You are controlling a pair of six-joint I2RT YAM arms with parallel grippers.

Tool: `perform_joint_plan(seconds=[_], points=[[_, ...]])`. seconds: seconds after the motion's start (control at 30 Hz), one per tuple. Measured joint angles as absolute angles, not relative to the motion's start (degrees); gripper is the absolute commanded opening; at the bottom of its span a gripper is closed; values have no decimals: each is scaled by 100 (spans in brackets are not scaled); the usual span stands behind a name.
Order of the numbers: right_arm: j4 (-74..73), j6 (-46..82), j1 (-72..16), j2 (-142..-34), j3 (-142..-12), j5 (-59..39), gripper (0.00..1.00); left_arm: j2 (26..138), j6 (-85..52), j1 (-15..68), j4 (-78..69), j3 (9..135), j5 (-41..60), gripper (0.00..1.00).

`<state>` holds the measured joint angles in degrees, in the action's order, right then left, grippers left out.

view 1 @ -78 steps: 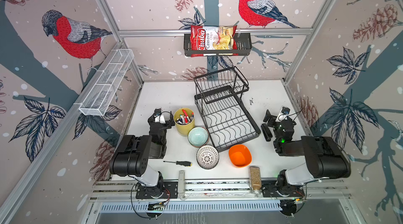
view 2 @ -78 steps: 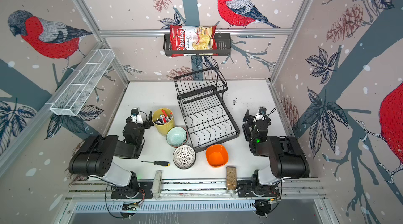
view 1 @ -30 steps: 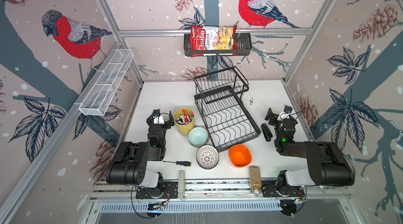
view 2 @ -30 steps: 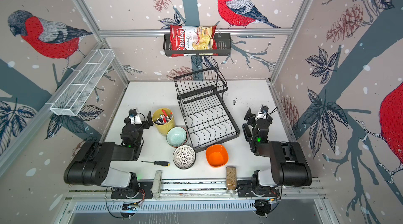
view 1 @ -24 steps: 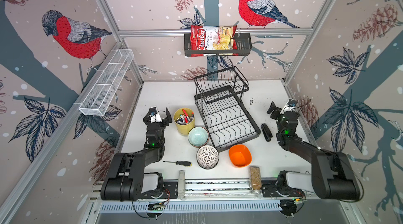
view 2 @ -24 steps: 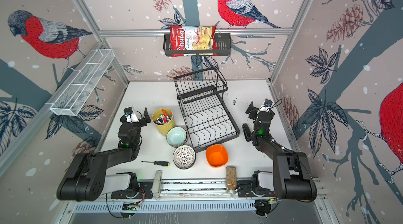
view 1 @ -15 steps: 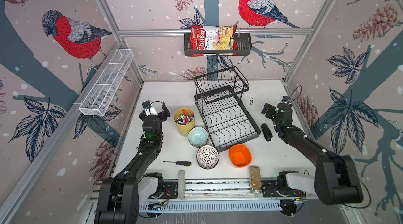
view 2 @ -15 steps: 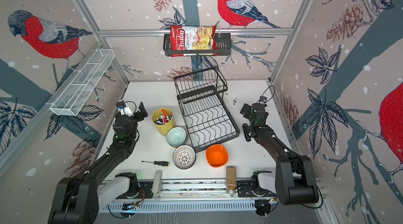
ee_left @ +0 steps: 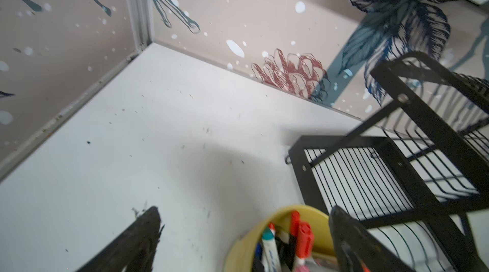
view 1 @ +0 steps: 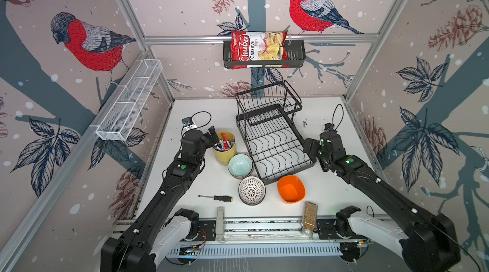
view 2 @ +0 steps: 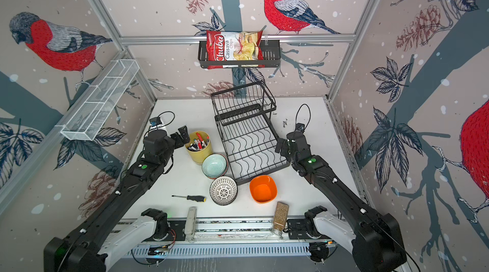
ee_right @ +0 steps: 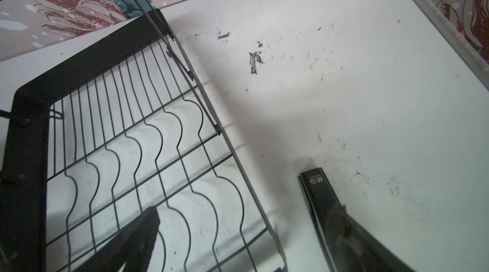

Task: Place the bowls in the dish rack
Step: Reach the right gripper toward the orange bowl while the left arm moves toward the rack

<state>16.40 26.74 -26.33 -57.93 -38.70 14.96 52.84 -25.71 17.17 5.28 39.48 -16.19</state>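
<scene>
Pincers on both arms stand wide apart and hold nothing. The left pincer (view 1: 210, 135) hangs just beside the yellow cup of markers (view 1: 224, 147), on the cup's left; its wrist view shows one finger (ee_left: 137, 233) over bare counter (view 1: 225, 109) and the other at the cup's rim. The right pincer (view 1: 309, 147) sits at the right edge of the dish rack (view 1: 291, 173), with one finger (ee_right: 137, 233) over the wavy wires of the lower tray and the other outside it, above a black bar (ee_right: 315, 186) that lies on the counter.

All the bowls stand on the counter outside the rack, nearer the robot's base than either pincer. The pale teal bowl (view 1: 240, 165) tops a small stack just beside the cup and against the rack's left side, near the left pincer. The lattice bowl (view 1: 251, 190) sits at the rack's near corner, and the orange bowl (view 1: 291, 188) lies just off the near edge, apart from the right pincer.

Both arms reach forward from the near rail, stretched long and low, wrists tilted toward the back wall. A screwdriver (view 1: 215, 198) lies between the left arm and the lattice bowl.
</scene>
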Motion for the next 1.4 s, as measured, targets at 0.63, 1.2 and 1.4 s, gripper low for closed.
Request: perform_joint_plan(seconds=[0.63,1.2,1.4], points=[[2746,3183,-3347,-5332,-3782,956,99,5120,-3148,3393,1435,4086,-961,98],[3159,3927,-4303,-5363,-3629,666,79,5441,-3148,3581,932,4097,-607,98],[3157,4222,-4547,-5365,-3378,554,73,5435,-3148,3581,904,4099,-580,98]])
